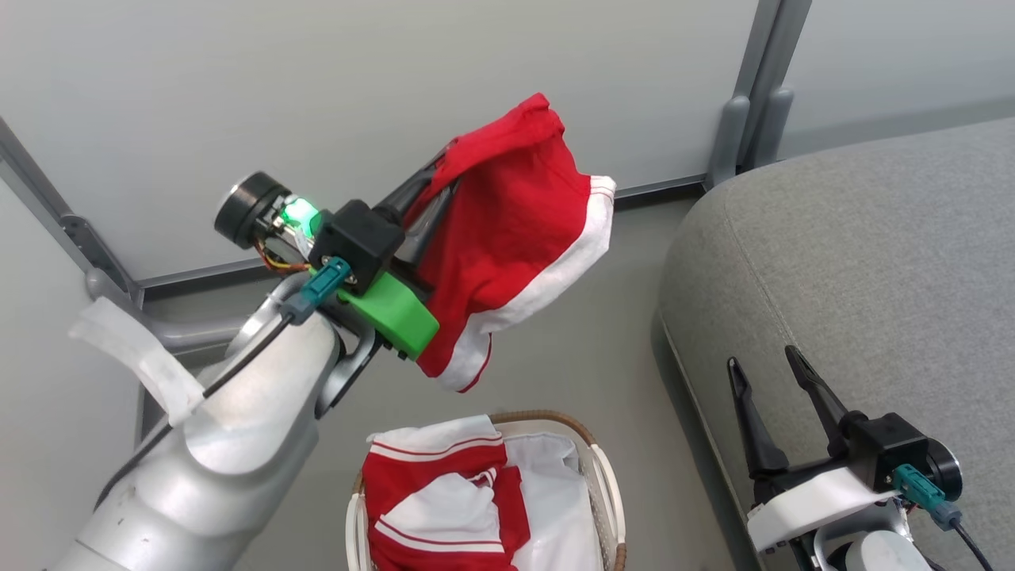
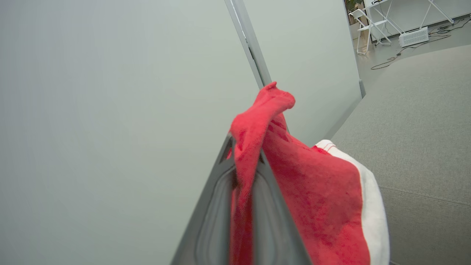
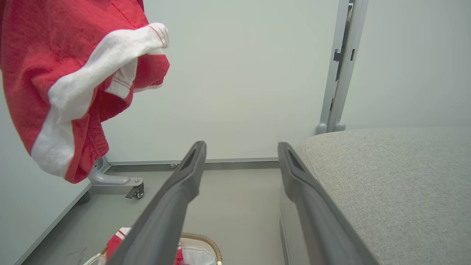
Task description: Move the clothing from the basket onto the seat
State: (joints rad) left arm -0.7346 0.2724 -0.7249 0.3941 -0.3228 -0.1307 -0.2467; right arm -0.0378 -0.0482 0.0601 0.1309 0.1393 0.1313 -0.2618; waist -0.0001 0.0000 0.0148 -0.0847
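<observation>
My left gripper (image 1: 444, 170) is raised high and shut on a red garment with a white band (image 1: 515, 238), which hangs in the air above the basket (image 1: 607, 484) and left of the seat (image 1: 856, 262). The left wrist view shows the red cloth (image 2: 312, 191) pinched between the two fingers (image 2: 217, 206), with the grey seat (image 2: 423, 129) to the right. A second red-and-white striped garment (image 1: 444, 500) lies in the basket on the white liner (image 1: 555, 507). My right gripper (image 1: 765, 361) stands open at the seat's left edge, nothing between its fingers (image 3: 176, 195).
Pale partition panels (image 1: 357, 95) with grey posts (image 1: 753, 87) stand behind. A castor foot (image 3: 121, 182) rests on the grey floor (image 1: 571, 365) near the wall. A folding chair (image 2: 368, 25) and cables lie far beyond the seat.
</observation>
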